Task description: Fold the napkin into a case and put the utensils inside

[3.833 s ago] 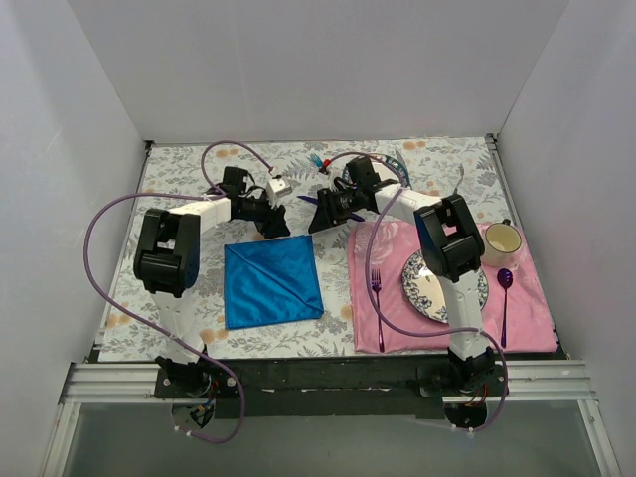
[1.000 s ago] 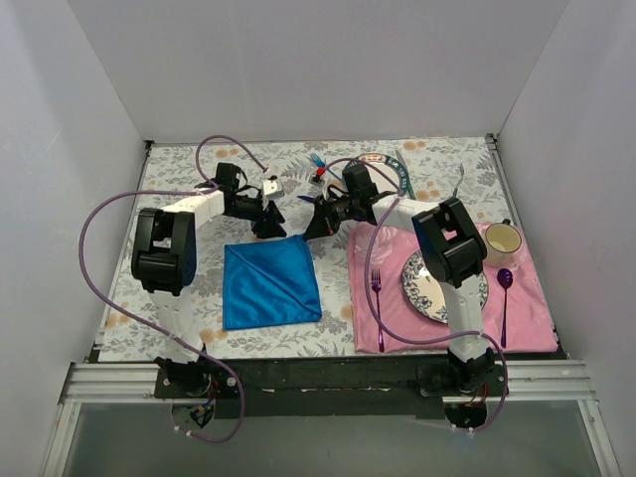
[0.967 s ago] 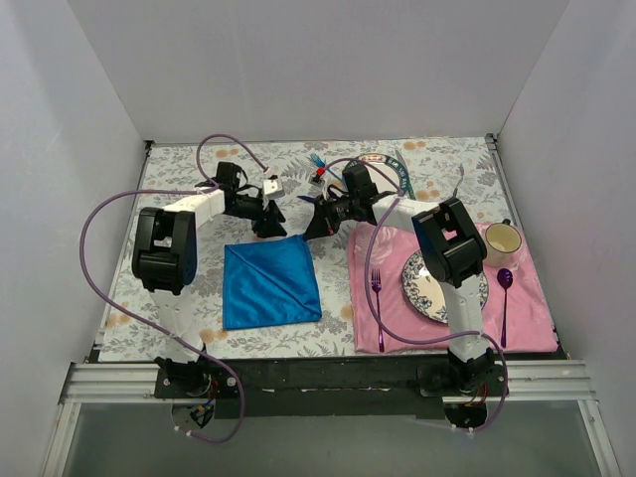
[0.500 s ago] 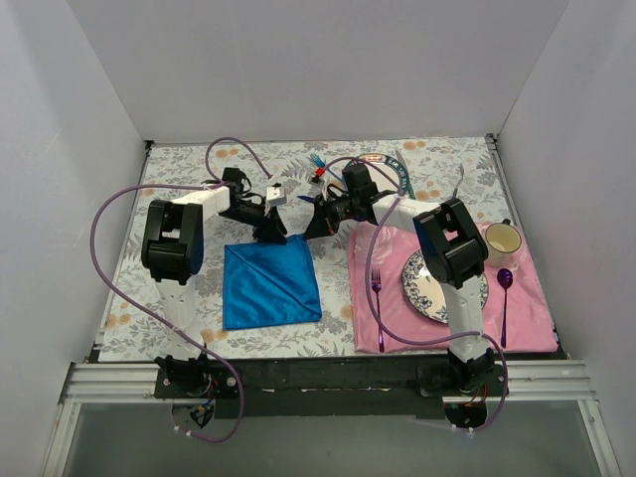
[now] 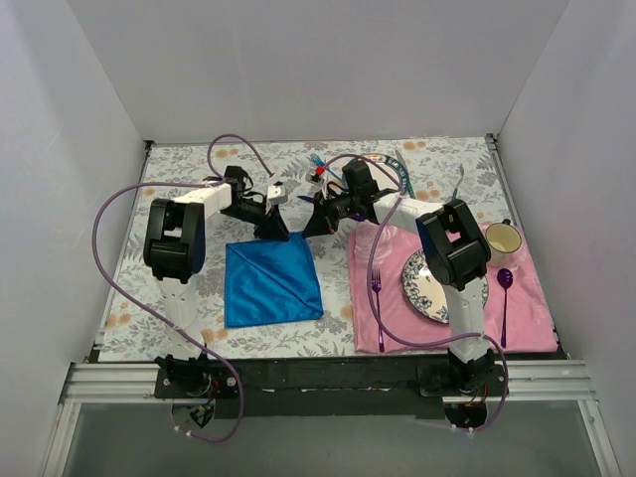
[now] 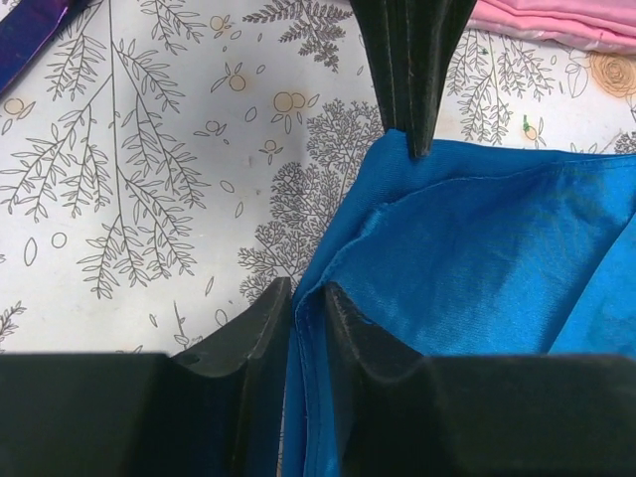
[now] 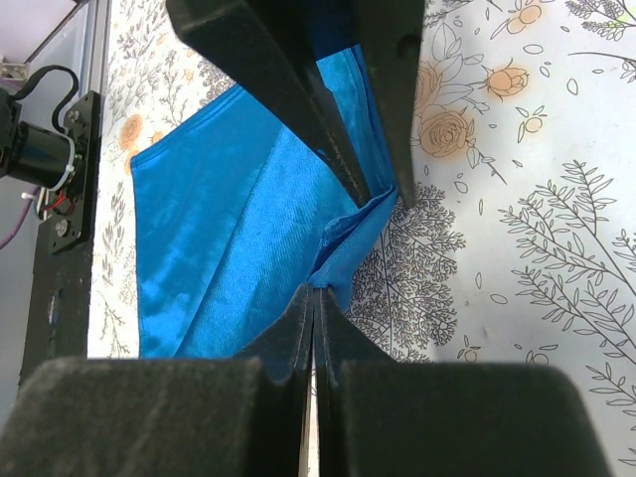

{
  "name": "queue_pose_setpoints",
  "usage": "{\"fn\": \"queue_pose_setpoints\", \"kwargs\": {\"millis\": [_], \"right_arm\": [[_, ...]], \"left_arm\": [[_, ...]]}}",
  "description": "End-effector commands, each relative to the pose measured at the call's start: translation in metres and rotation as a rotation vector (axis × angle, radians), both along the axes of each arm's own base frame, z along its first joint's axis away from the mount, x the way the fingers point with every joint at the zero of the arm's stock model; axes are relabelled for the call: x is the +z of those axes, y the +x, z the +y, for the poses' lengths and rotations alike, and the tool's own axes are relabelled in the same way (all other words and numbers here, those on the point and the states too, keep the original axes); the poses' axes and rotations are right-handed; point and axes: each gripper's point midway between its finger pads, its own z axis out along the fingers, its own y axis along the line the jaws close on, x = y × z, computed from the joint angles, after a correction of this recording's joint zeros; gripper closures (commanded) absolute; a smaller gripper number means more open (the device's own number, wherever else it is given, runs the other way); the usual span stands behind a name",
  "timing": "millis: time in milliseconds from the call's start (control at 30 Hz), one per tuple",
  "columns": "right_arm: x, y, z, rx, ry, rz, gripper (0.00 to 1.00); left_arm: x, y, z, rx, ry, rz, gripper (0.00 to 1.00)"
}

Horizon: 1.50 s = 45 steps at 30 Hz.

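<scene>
1. Left gripper pinches the napkin's far edge.
2. Right gripper clamps the neighbouring corner (fingertips pressed together).
3. The napkin lies folded on the table, near the pink placemat.

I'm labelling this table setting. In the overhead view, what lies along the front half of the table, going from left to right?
Blue napkin → purple fork → plate → purple spoon.

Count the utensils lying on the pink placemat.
2. A magenta fork lies left of the plate, and a purple spoon lies right of it. The right arm covers part of the placemat, so another may be hidden.
</scene>
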Motion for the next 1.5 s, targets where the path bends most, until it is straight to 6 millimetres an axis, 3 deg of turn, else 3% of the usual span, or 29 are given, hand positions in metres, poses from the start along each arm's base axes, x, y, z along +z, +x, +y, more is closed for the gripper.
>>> {"fn": "queue_pose_setpoints", "kwargs": {"millis": [0, 100, 133, 200, 233, 300, 467, 533, 833, 967, 1200, 1467], "right_arm": [[0.038, 0.001, 0.005, 0.035, 0.067, -0.106, 0.99], [0.039, 0.001, 0.005, 0.035, 0.069, -0.108, 0.99], [0.041, 0.002, 0.005, 0.031, 0.069, -0.110, 0.93], [0.043, 0.005, 0.006, 0.019, 0.061, -0.114, 0.81], [0.045, 0.007, 0.005, 0.011, 0.059, -0.119, 0.69], [0.047, 0.015, 0.003, -0.022, 0.038, -0.114, 0.59], [0.044, 0.024, -0.007, -0.067, -0.020, -0.063, 0.13], [0.040, 0.025, -0.009, -0.060, -0.043, -0.058, 0.05], [0.016, 0.034, 0.003, -0.020, -0.087, -0.010, 0.01], [0.004, 0.026, 0.010, 0.016, -0.110, 0.012, 0.04], [-0.022, 0.016, 0.005, 0.026, -0.160, 0.082, 0.06], [-0.015, 0.008, 0.009, 0.044, -0.113, 0.157, 0.21]], "left_arm": [[0.013, -0.001, -0.006, -0.030, -0.042, -0.016, 0.85], [0.015, -0.004, -0.005, -0.032, -0.041, -0.006, 0.91], [0.015, -0.005, -0.006, -0.028, -0.040, -0.003, 0.97], [0.016, -0.008, -0.004, -0.017, -0.034, -0.003, 1.00], [0.017, -0.005, -0.005, -0.013, -0.035, -0.024, 1.00], [0.018, -0.010, -0.004, -0.007, -0.030, -0.027, 1.00], [0.021, -0.009, -0.003, 0.008, -0.019, -0.056, 1.00], [0.022, -0.006, -0.003, 0.014, -0.011, -0.080, 1.00], [0.026, -0.001, -0.002, 0.032, -0.003, -0.129, 1.00], [0.029, -0.001, -0.002, 0.033, -0.003, -0.142, 1.00], [0.028, -0.004, -0.002, 0.026, 0.001, -0.152, 1.00], [0.023, -0.011, -0.004, 0.012, 0.020, -0.157, 1.00]]}}
